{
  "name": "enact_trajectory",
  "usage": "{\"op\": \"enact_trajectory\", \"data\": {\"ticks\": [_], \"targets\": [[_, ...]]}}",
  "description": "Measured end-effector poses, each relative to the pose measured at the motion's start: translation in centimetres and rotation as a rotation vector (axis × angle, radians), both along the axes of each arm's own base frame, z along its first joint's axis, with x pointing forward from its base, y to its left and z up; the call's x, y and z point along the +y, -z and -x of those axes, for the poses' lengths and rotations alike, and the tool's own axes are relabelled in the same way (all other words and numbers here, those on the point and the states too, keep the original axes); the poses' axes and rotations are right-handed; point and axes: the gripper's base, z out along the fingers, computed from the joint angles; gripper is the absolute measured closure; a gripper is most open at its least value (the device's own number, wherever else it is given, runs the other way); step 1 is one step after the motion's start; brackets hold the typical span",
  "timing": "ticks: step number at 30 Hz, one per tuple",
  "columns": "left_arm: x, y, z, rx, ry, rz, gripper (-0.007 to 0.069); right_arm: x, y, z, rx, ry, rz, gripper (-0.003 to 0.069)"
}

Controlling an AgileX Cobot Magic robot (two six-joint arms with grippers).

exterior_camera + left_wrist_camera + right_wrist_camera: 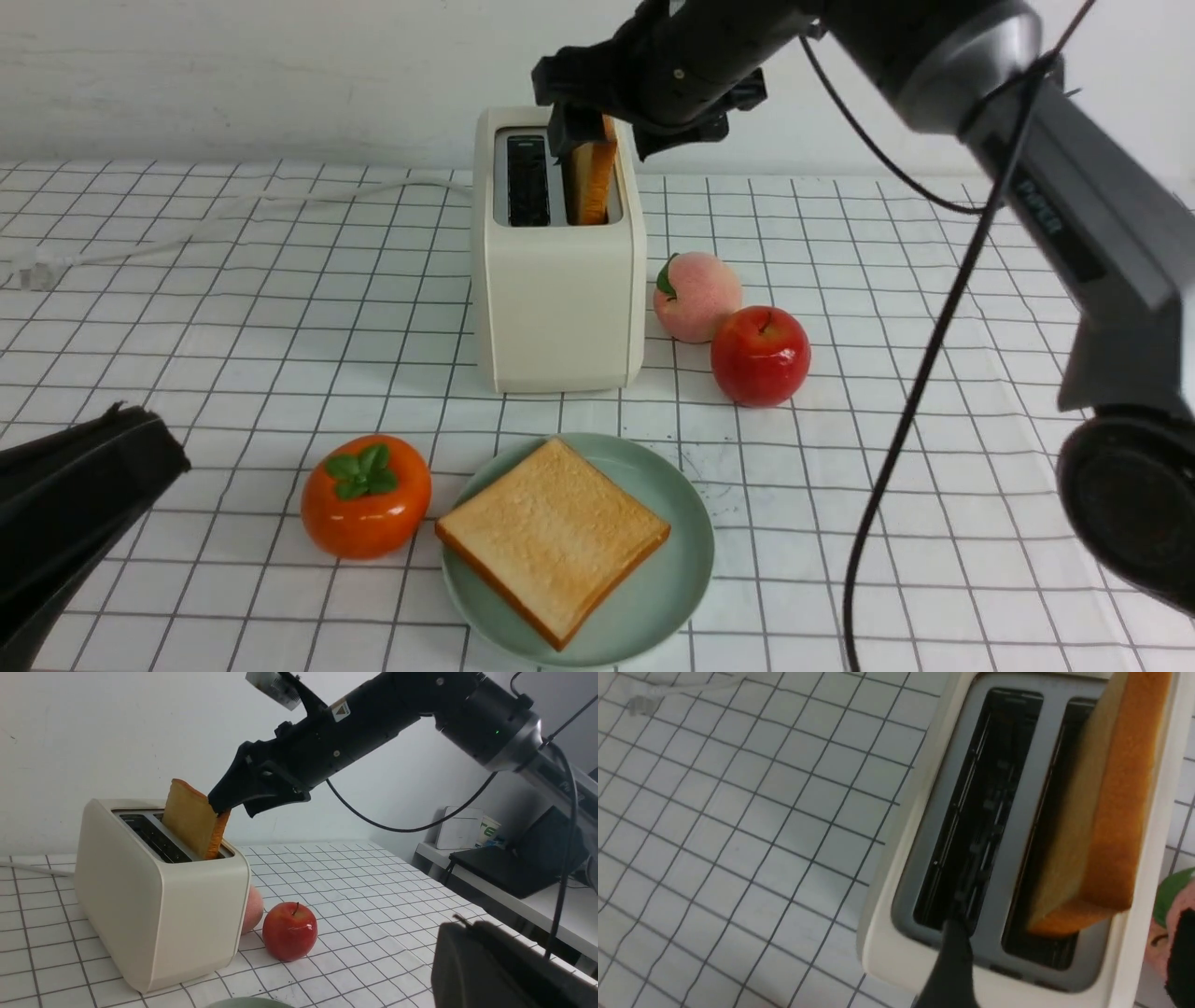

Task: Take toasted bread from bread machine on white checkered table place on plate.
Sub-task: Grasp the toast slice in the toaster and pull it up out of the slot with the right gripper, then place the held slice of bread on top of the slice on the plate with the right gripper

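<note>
The cream-white bread machine (pixel 560 308) stands on the white checkered table (pixel 934 560). One slice of toasted bread (pixel 593 177) sticks up, leaning, out of its right slot; the left slot is empty. My right gripper (pixel 611 140) hangs over that slot, open, with a finger on each side of the slice's top. In the right wrist view the slice (pixel 1101 812) lies between my fingers (pixel 952 961). The second slice (pixel 553 537) lies flat on the mint-green plate (pixel 672 579) in front of the toaster. My left gripper (pixel 140 439) is shut and empty, raised at the near left.
An orange persimmon (pixel 366 495) sits just left of the plate. A peach (pixel 695 299) and a red apple (pixel 761 355) sit right of the toaster. The white power cord (pixel 233 224) runs to the far left. A side desk (pixel 514 891) stands beyond the table's right edge.
</note>
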Motion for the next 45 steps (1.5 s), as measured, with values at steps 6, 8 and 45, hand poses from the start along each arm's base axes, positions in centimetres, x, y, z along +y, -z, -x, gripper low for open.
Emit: {"op": "enact_trajectory", "data": {"ticks": [6,8,45], "targets": [[-0.1,0.0,0.0,0.004,0.008,-0.003,0.0637,0.1,1.0,-1.4,-0.071,0.045,0.013,0.0151],[-0.1,0.1,0.1,0.006,0.014,-0.005,0.0637,0.4,1.4,-1.9,-0.100,0.047,-0.012,0.0197],[-0.2,0.1,0.1,0.010,0.022,-0.008,0.0627,-3.7,-12.5,6.7,-0.254,-0.033,-0.085,0.0550]]}}
